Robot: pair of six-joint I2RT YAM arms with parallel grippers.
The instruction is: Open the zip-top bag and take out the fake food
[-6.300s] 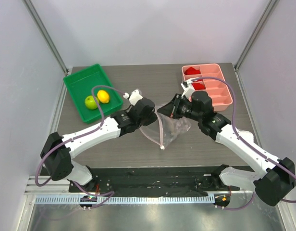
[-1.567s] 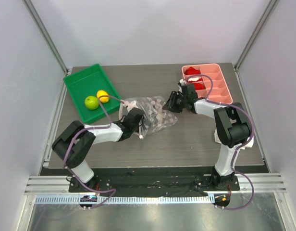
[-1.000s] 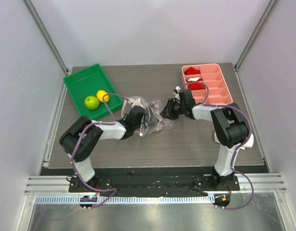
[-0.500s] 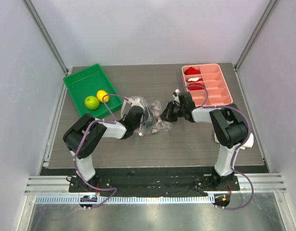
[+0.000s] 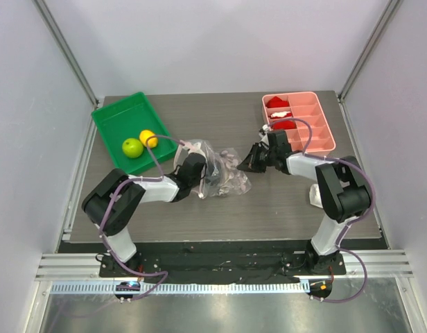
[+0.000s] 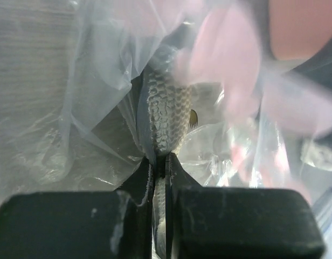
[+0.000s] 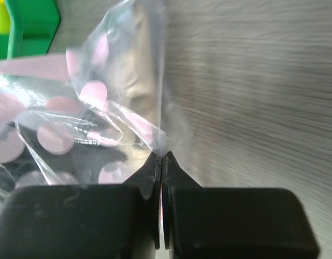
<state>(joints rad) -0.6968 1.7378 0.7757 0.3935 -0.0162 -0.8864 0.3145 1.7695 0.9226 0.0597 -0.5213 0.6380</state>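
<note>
- Clear zip-top bag (image 5: pixel 224 170) lies crumpled mid-table, strung between the two grippers, long axis roughly left–right.
- At its left end, left gripper (image 6: pixel 159 159) is clenched on a scaly fish. At its right end, right gripper (image 7: pixel 161 156) is pinched tight on a thin corner.
- The lime-green fruit (image 5: pixel 132 147) and yellow-orange fruit (image 5: pixel 147 138) sit in the green tray (image 5: pixel 113 121), up-left of the bag, on the left arm's side.
- Bag does not look empty, though the crinkled film hides detail.
- Judgement: removal seems unfinished; taking the food out is left.

A robotics lab test cell: blank white walls (image 5: pixel 220 41), aluminium frame posts (image 5: pixel 69 55), a dark wood-grain counter (image 5: pixel 269 208) and a metal base plate (image 5: pixel 213 316) at its near edge.
</note>
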